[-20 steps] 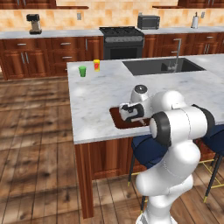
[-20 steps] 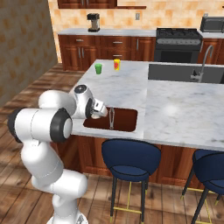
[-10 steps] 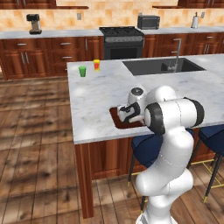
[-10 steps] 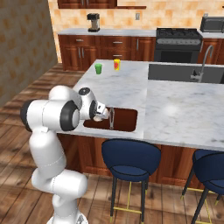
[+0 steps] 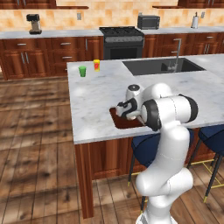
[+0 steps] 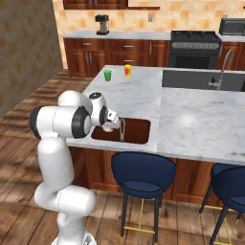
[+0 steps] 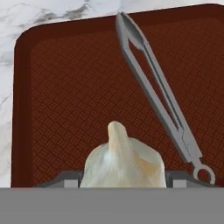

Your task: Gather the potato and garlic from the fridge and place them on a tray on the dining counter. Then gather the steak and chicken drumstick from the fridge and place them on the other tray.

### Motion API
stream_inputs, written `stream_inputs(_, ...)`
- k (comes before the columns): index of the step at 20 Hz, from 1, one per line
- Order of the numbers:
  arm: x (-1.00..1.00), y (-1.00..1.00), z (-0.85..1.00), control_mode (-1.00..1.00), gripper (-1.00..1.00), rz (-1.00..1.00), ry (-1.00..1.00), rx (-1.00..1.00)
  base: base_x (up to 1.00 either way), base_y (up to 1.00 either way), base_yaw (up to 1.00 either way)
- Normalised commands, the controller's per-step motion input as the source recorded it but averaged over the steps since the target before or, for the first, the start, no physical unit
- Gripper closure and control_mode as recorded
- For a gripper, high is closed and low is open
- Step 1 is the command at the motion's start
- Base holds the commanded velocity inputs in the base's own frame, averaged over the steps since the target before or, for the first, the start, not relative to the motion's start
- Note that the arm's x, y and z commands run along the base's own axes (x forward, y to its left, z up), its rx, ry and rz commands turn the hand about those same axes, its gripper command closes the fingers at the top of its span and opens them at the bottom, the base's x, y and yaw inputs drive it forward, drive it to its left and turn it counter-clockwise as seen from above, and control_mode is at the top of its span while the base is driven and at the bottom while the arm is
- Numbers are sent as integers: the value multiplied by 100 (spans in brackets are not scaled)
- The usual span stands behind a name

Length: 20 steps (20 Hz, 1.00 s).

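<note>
From the left base view, we see the gripper (image 5: 124, 109) low over a red-brown tray (image 5: 119, 121) on the dining counter (image 5: 96, 94). The right base view shows tongs (image 6: 122, 129) lying in that tray. In the hand view, the garlic (image 7: 124, 164), an off-white bulb with a pointed top, sits held between the jaws over the tray; we judge releasing it comes next.

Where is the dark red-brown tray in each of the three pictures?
Left base view: the dark red-brown tray lies at the marble counter's near edge, partly behind the white arm.
Right base view: the tray sits just right of the gripper.
Hand view: its woven floor spreads behind the off-white garlic bulb.
Shared landmark: grey metal tongs, seen in the right base view too.
</note>
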Motion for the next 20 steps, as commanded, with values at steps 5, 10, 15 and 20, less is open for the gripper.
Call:
stream_inputs(5,9,0,-11,-100,-100,0,-1,0,0,0,0)
stream_inputs(10,-2,-2,1,-100,-100,1,0,1,0,0,0)
stream_inputs(15,-7,0,57,-100,-100,0,-12,0,0,0,0)
stream_inputs(20,-14,0,82,-100,-100,5,-21,-1,0,0,0)
